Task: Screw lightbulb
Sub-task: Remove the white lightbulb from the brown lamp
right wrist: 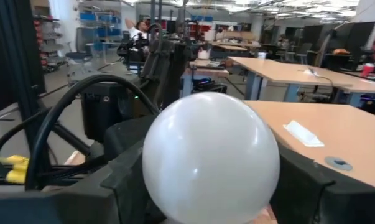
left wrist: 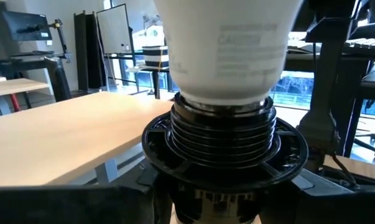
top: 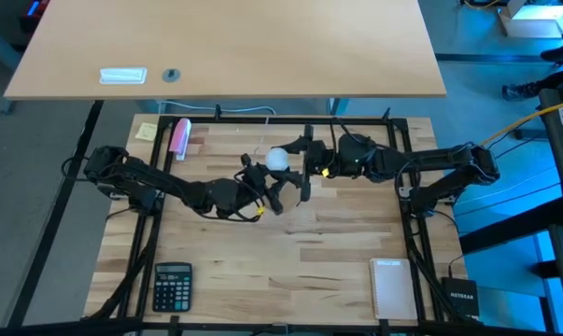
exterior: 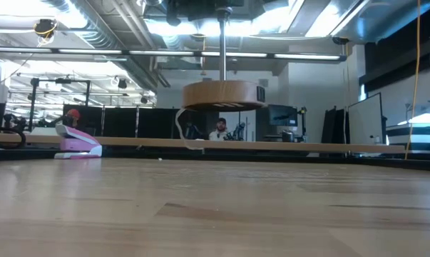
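The lightbulb stands upright over the table's middle, its white globe on top. Its threaded base sits in a black socket on a round wooden disc, which hangs level and clear of the table. My left gripper comes in level from the left and is shut on this lamp base below the bulb. From the right, my right gripper reaches the globe, one finger on each side of it. My left gripper holds the lamp base below the socket's black collar. Its own dark fingers hide the place of contact at the picture's bottom. It comes in level from the table's left. Disc, socket and bulb are upright and lifted clear. My right gripper has the bulb's globe between its two fingers, at the globe's widest part. The fingers come in level from the table's right. The bulb stands upright with its threads in the socket.
A calculator lies near the front left and a pale notepad near the front right. At the far left are a pink stapler and a yellow note. A white cord hangs from the disc. A person sits far behind.
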